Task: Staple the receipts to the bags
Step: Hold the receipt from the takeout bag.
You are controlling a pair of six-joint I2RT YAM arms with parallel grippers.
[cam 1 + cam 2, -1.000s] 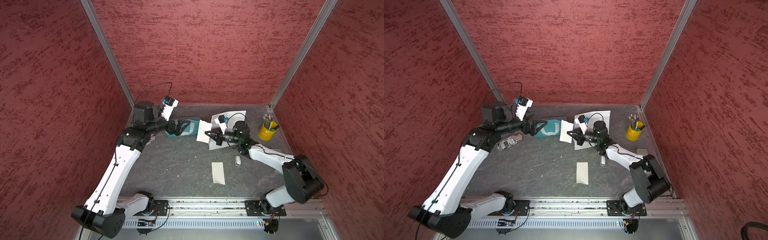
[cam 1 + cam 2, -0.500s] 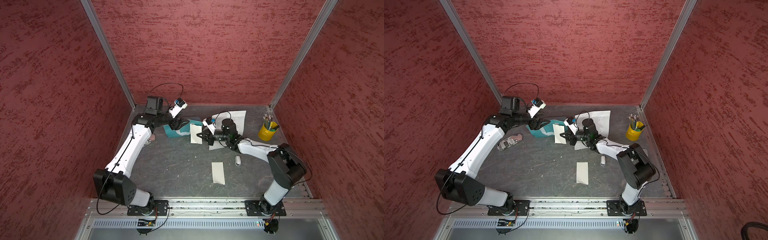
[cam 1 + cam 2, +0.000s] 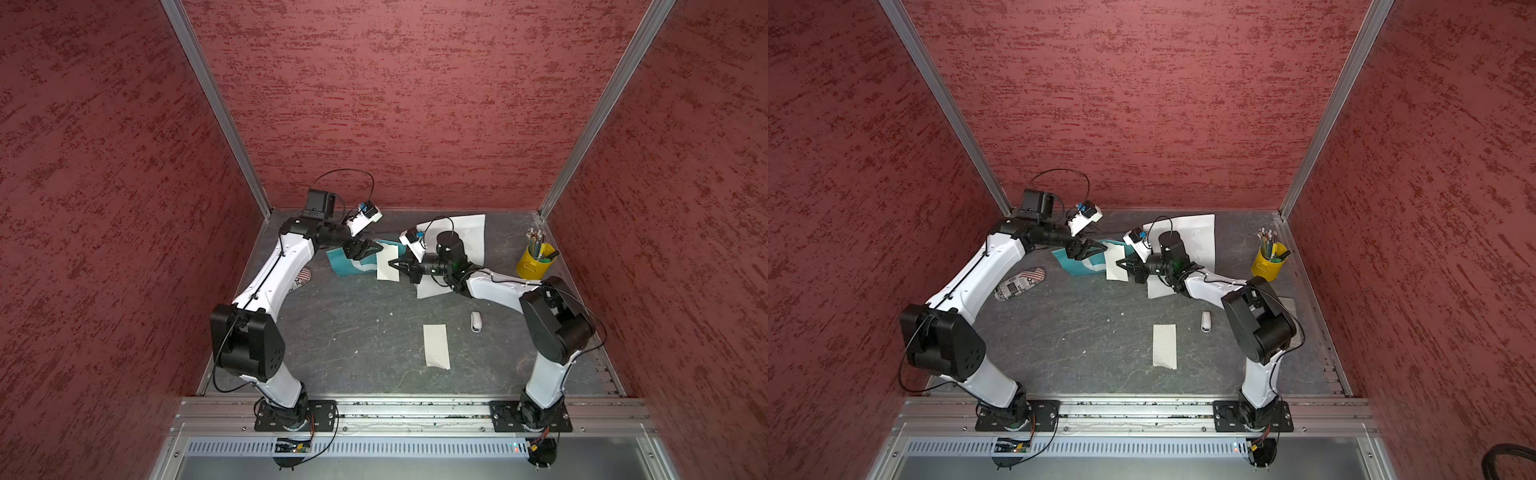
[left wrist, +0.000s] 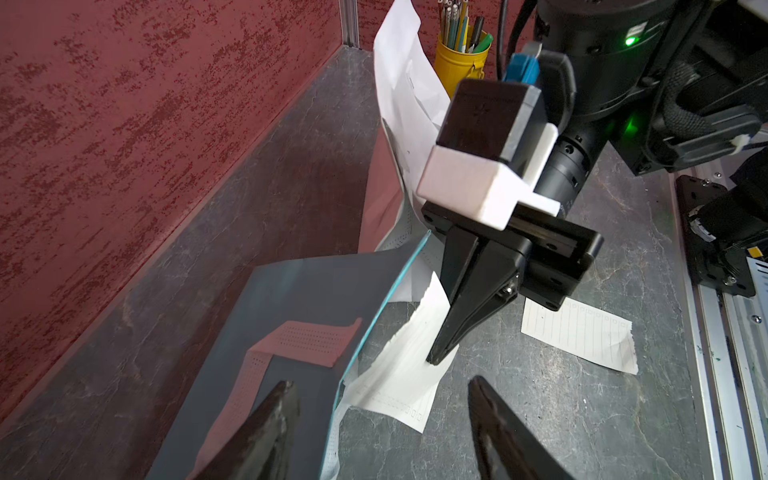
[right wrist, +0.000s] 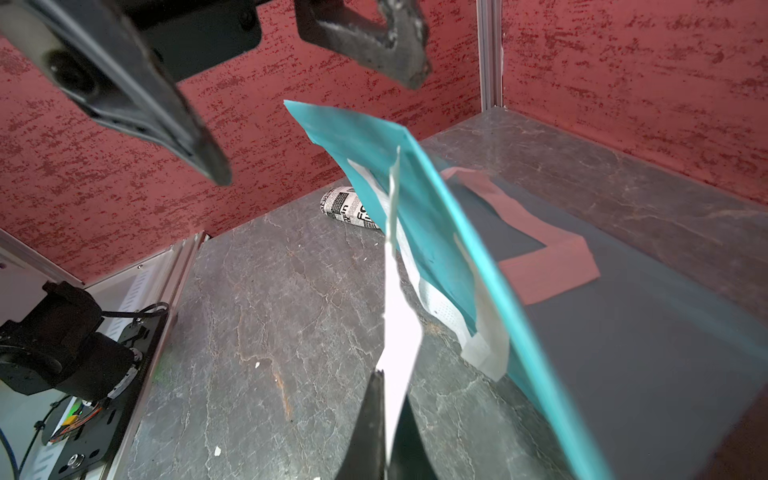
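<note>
Two robot arms meet over a small teal fabric shopping bag with white strap handles at the far end of a grey stone-patterned table. The right gripper is clamped tight on one narrow strip of thin white receipt paper, whose free end reaches the teal bag's lifted edge. The left gripper is partly open, one finger on either side of that lifted edge with clear space between them. Nothing is pinched there, and what props the edge up is not clear.

A second white receipt strip lies flat well apart from the teal bag, on the side nearer the arm bases. A small white stapler rests about as far from the teal bag, and a larger flat white bag lies just beside the teal bag, under the right arm.

Several things could go wrong from here. The paper is gripped at one end only, so it could slip, tear or curl away from the teal bag as the left jaws close. Those jaws could catch the bag alone or the paper alone, and the limp bag could sag flat. The two grippers are very near each other and could knock together — and with both occupied at the teal bag, neither is free to fetch the stapler
</note>
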